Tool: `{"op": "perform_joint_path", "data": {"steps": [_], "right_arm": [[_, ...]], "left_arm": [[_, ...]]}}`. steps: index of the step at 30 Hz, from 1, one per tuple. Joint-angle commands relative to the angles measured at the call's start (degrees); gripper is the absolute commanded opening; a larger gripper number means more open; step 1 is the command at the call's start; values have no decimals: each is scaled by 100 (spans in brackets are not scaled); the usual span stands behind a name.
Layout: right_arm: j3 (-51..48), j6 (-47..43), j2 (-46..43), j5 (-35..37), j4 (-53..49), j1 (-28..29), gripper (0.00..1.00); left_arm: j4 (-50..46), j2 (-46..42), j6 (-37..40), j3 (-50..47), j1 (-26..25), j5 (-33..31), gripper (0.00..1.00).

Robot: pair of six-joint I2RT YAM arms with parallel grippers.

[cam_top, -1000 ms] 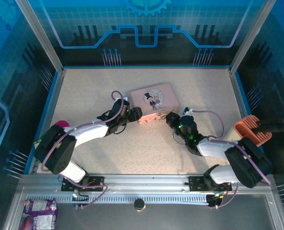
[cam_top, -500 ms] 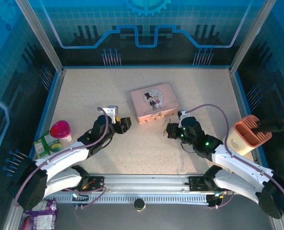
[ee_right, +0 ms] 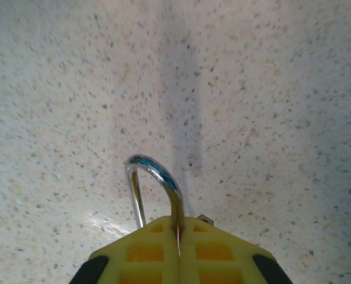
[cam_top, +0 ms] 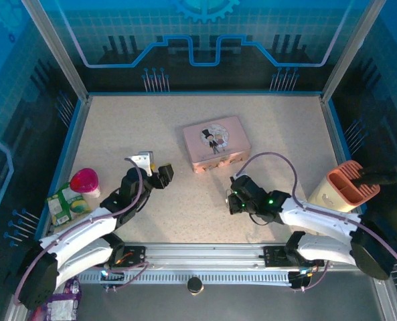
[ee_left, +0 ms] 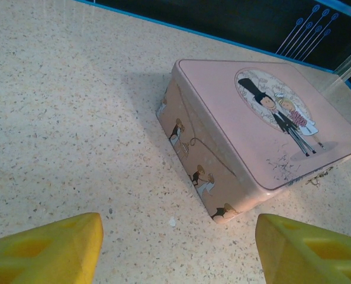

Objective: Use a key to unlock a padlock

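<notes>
The right gripper (ee_right: 178, 236) has its yellow fingers pressed together on the small padlock's thin silver U-shaped shackle (ee_right: 168, 180), whose arch sticks out past the fingertips just above the speckled beige tabletop (cam_top: 285, 127). The padlock's body is hidden behind the fingers. This grip sits near-centre, to the near right of the pink rectangular tin with a cartoon couple (cam_top: 215, 142). The left gripper (ee_left: 175, 254) hangs to the tin's near left, its jaws spread wide and holding nothing.

The site was a robotics laboratory test cell. A speckled worktop (cam_top: 118, 127) sat within aluminium-profile framing (cam_top: 57, 50) and blue circuit-and-gear printed panels (cam_top: 265, 40). A cabled left arm (cam_top: 84, 224) and right arm (cam_top: 319, 217) were bolted to a slotted rail (cam_top: 205, 255).
</notes>
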Motion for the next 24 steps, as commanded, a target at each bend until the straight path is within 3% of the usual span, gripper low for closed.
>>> {"op": "perform_joint_path", "data": {"steps": [1,5,9,16,24], "right_arm": [[306,-208,418,-55,225,80,0],[481,-242,949,-254,466,108,0],[686,-284,1214,-240,352,144,13],[726,-435,1090,-128,295,144,25],[867,-637,726,91,-18,129,32]], "left_arm": [[103,101,4,105,60,-11,69],[-98,267,169,309,71,127,70],[-395,245,590,558,125,94,70],[-435,255,589,636,246,83,70],[-489,247,549,660,301,-219,70]]}}
